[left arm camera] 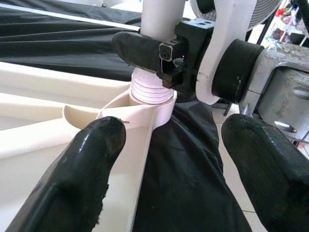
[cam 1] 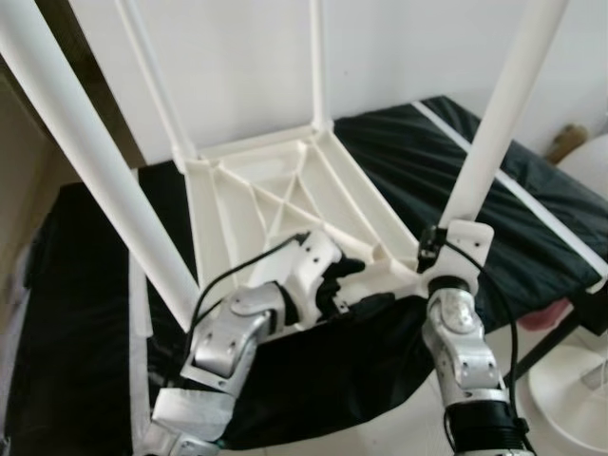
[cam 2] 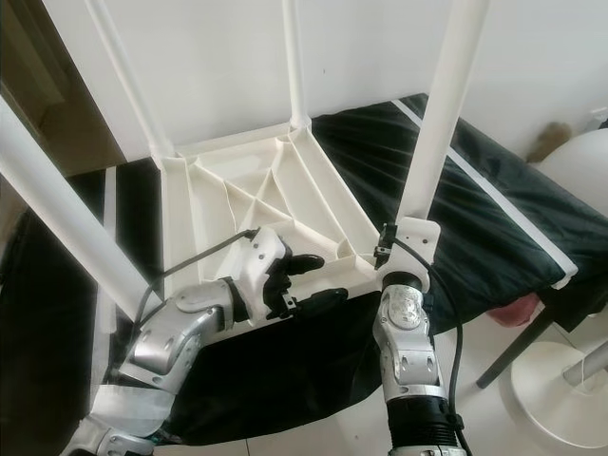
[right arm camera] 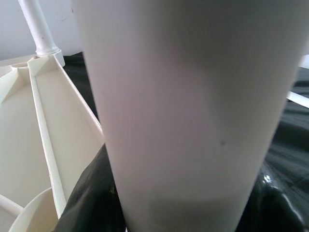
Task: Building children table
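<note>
Leg [cam 1: 494, 123] threading into tabletop's [cam 1: 285, 190] near right corner socket, right gripper [left arm camera: 166, 55] clamped on its base. Left gripper [cam 2: 304, 280], fingers apart, braces the near edge. Next: rotate until seated. Far legs [cam 1: 318, 57] already in.

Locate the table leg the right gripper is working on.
In the head views, the leg stands at the upturned tabletop's near right corner, gripped low by the right gripper, its threaded end entering the corner socket.

The right gripper [left arm camera: 166, 58] clamps the white leg [left arm camera: 161, 14], whose threaded end [left arm camera: 149, 89] sits in the tabletop's corner socket [left arm camera: 159, 108]; left gripper [left arm camera: 171, 159] spread.
</note>
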Available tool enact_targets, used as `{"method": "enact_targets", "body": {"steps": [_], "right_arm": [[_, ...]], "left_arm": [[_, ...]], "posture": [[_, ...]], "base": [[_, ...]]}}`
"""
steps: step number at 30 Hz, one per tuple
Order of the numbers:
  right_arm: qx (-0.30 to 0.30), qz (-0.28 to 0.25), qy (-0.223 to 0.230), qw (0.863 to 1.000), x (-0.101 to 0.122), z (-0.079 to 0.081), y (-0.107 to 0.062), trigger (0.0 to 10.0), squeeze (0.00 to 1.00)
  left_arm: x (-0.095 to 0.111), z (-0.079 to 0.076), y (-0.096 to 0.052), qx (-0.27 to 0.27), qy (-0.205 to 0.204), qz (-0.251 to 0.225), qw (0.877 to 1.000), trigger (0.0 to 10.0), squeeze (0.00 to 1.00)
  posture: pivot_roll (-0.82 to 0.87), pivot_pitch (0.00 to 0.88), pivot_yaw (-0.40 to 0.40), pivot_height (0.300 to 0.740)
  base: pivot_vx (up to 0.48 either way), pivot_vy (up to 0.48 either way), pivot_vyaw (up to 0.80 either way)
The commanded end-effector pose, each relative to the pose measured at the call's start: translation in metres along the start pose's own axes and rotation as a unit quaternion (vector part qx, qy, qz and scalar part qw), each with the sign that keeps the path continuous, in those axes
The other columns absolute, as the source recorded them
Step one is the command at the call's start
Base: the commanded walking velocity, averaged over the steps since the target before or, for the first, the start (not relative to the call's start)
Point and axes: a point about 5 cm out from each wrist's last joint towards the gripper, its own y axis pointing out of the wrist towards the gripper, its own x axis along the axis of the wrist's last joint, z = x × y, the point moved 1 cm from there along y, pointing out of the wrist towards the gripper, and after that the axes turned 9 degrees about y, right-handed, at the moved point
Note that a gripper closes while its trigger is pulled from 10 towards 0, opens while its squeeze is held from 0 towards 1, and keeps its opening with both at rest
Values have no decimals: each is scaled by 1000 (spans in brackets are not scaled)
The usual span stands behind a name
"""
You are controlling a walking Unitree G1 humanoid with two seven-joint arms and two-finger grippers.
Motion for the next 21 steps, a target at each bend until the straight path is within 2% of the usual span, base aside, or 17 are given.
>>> {"method": "enact_targets", "body": {"steps": [1, 4, 5, 6, 9, 18, 19, 21], "right_arm": [[6, 44, 8, 999, -18, 1, -4, 10000, 0], [18, 35, 10, 999, -15, 1, -3, 10000, 0], [36, 18, 15, 999, -7, -1, -3, 10000, 867], [55, 6, 21, 998, -1, -2, -3, 10000, 1000], [83, -14, 18, 996, 6, -8, -2, 10000, 1000], [154, -20, 5, 988, 15, -22, -5, 10000, 1000], [169, -10, 0, 986, 15, -26, -4, 10000, 675], [179, -8, 0, 984, 17, -28, -3, 10000, 675]], "left_arm": [[-3, 3, -4, 26, 13, 11, 1000, 10000, 0], [-3, 3, -4, 28, 21, 13, 999, 10000, 0], [-2, 6, -5, 39, 27, 12, 999, 10000, 0], [0, 9, -6, 47, 29, 8, 998, 10000, 0], [4, 11, -5, 59, 47, 2, 997, 10000, 0], [5, 7, -3, 75, 42, 1, 996, 10000, 0], [5, 5, -3, 68, 21, -6, 997, 10000, 0], [5, 5, -4, 68, 18, -9, 997, 10000, 0]], "posture": [[-128, 10, 80, 740], [-122, 9, 78, 740], [-120, 9, 77, 740], [-120, 9, 77, 740], [-116, 8, 72, 740], [-100, 11, 56, 740], [-100, 11, 56, 740], [-98, 11, 54, 740]], "base": [[0, 0, 0], [0, 0, 0], [0, 0, 0], [0, 0, 0], [0, 0, 0], [0, 0, 0], [0, 0, 0], [0, 0, 0]]}}
